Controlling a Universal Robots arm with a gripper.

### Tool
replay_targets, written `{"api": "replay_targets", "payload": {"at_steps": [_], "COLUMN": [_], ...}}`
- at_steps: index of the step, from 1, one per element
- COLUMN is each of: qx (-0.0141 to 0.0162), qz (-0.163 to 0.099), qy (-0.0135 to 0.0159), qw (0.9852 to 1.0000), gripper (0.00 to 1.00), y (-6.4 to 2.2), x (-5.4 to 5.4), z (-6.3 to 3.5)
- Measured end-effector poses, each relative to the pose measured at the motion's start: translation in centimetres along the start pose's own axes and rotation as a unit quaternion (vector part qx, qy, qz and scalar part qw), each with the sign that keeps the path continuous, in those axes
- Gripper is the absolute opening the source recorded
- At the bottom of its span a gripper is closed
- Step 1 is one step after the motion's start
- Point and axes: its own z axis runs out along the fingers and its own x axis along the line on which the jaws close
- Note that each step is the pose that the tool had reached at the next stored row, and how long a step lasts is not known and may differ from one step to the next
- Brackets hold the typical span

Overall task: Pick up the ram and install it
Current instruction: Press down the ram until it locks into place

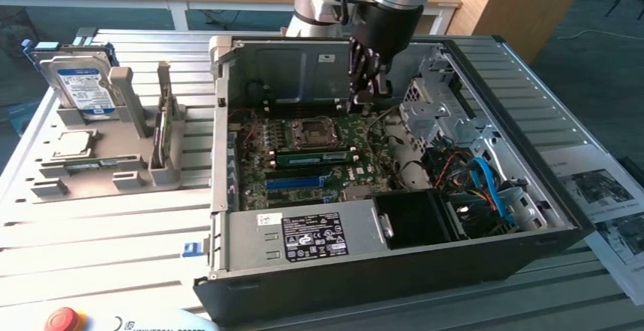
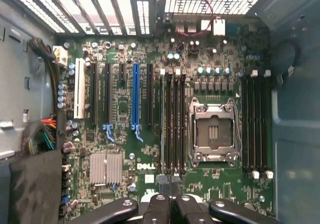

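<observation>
**Q:** Where is the ram, and what is the gripper doing?

**A:** The ram (image 1: 314, 157), a long, thin green circuit-board stick, is seen lying along a memory slot of the green motherboard (image 1: 302, 184). It is just beside the square metal-framed processor socket (image 1: 306, 130), inside the open black computer case (image 1: 403, 274). The gripper (image 1: 364, 102) is positioned over the board near one end of the memory slots. Its black fingers (image 2: 160, 204) are pressed together and nothing is held between them.

**Q:** How far has the task been carried?

**A:** Pick-up and placement are judged complete, since the ram is in the slot and has been released. No contact between gripper and ram is seen. It cannot be told whether the stick is fully seated or the slot latches are closed.
</observation>
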Motion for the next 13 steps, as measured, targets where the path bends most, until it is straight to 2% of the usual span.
{"api": "replay_targets", "payload": {"at_steps": [9,13], "qx": [0.0000,0.0000], "qz": [0.000,0.000], "qy": [0.0000,0.0000], "qw": [1.0000,1.0000], "gripper": [0.11,0.11], "y": [-1.39,-1.62], "x": [0.0,0.0], "z": [-0.08,-0.09]}}
